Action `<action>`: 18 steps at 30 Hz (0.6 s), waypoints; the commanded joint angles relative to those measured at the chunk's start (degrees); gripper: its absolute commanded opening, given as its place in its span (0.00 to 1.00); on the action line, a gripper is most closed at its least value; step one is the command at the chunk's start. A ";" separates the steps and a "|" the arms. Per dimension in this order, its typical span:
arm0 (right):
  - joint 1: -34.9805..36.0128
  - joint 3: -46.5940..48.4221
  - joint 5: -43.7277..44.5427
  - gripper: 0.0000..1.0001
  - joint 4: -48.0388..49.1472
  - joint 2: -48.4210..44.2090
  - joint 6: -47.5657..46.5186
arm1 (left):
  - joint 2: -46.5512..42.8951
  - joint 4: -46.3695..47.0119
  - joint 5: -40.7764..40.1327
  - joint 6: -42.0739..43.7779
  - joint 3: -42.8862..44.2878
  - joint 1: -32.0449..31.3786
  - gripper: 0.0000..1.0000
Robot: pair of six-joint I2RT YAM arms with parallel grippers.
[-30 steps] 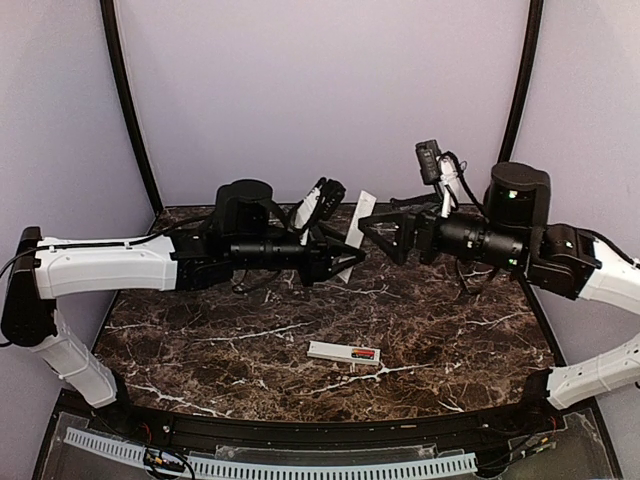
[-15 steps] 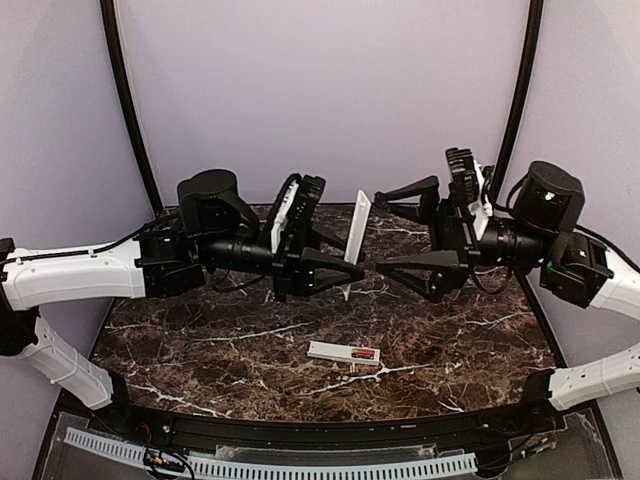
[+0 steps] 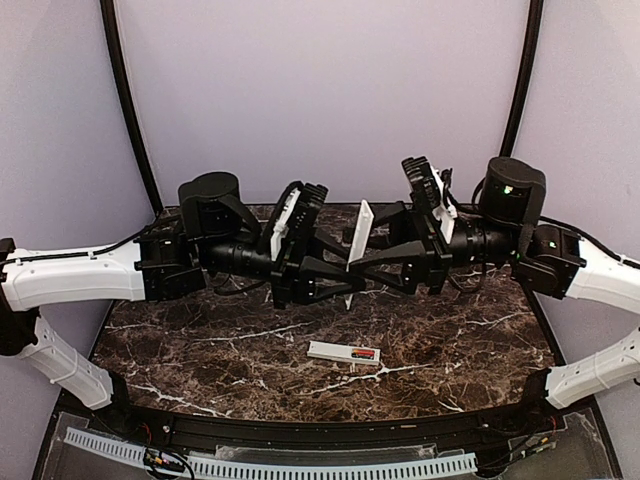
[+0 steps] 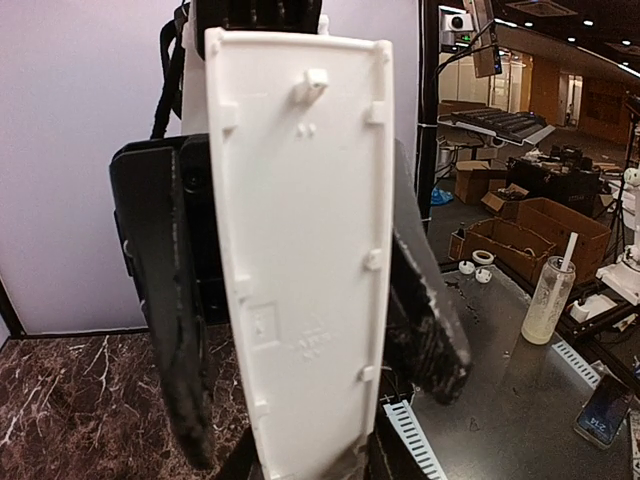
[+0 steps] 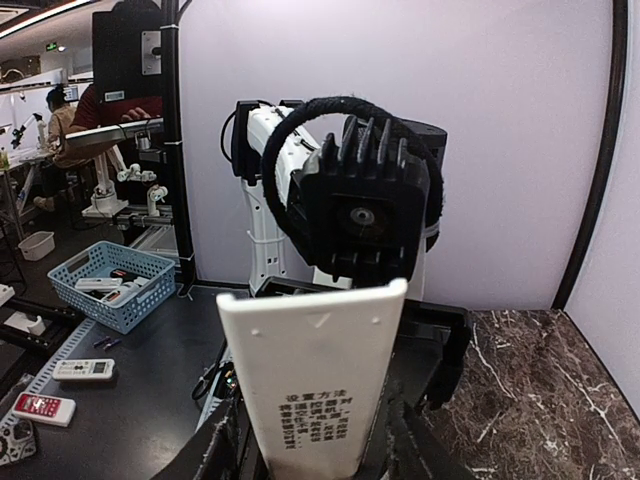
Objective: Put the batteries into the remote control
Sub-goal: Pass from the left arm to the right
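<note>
The remote control (image 3: 335, 351) is a slim white bar lying on the marble near the front centre, away from both grippers. A red-orange battery (image 3: 365, 354) shows in the dark patch at its right end; no dark battery can be made out. High above the table's middle, a flat white cover (image 3: 357, 228) stands on end between the two arms. My left gripper (image 3: 347, 262) is shut on its edges, and its clip side (image 4: 300, 200) faces that wrist camera. My right gripper (image 3: 363, 258) has come in from the right, and its fingers (image 5: 405, 440) are still closing on both sides of the printed face (image 5: 315, 350).
The dark marble table (image 3: 200, 340) lies under both raised arms. A white perforated strip (image 3: 270, 465) runs along the front edge. Off the table, a blue basket (image 5: 100, 275) and loose remotes (image 5: 80, 370) lie on a dark bench.
The right gripper has swung left to the cover and narrowed its wide-open jaws around it. The left arm raised the cover earlier and has held still for the last half second.
</note>
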 commanded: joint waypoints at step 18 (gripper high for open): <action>0.10 1.23 6.98 0.05 -1.74 -1.84 1.41 | -3.91 3.08 -9.66 0.37 -4.36 -0.20 0.76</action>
